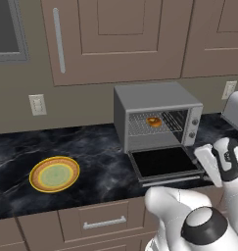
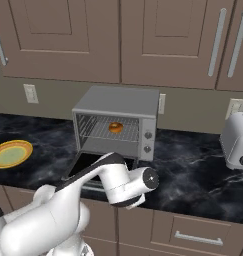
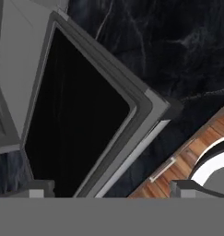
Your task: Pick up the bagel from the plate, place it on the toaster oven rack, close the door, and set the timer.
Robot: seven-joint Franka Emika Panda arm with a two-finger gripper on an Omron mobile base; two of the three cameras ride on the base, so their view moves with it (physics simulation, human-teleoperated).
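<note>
The bagel lies on the toaster oven rack inside the grey oven. The door hangs open and flat, dark glass up, its silver bar handle along the front edge. My gripper is open with nothing between its fingers and looks down on the door's front right corner. In the left base view my white hand sits just right of that corner. The plate lies bare on the counter, far left of the oven.
Two round knobs sit on the oven's right front panel. A silver toaster stands on the counter at the right. Brown wall cabinets hang above. In the right base view my arm crosses in front of the open door.
</note>
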